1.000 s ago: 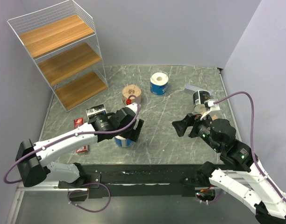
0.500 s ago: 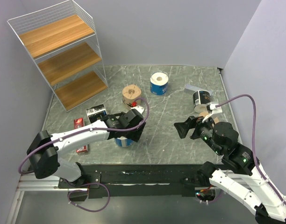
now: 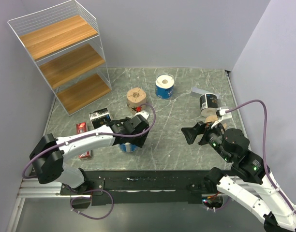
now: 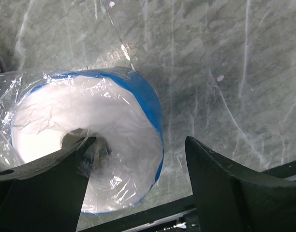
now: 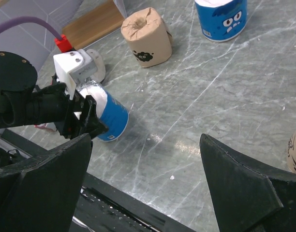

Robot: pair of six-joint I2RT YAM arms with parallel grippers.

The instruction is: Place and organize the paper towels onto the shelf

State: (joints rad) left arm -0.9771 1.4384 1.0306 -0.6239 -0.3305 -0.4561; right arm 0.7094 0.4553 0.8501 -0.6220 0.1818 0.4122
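Left gripper (image 4: 138,145) is settling lower, wide open, around the six-o'clock blue-wrapped roll (image 4: 46,116), nearing a grasp; right gripper (image 5: 145,140) is hovering open, empty.

Robot lab rig for sure: bare grey walls (image 3: 186,34), marble-look table (image 3: 162,151), black mounting rail (image 3: 138,185) along the bottom.

Left arm (image 3: 85,140) stretching forward and inward, left gripper (image 4: 138,142) pointing downward with jaws spread wide, right arm (image 3: 244,159) hovering raised, right gripper (image 5: 145,140) gaping wide.
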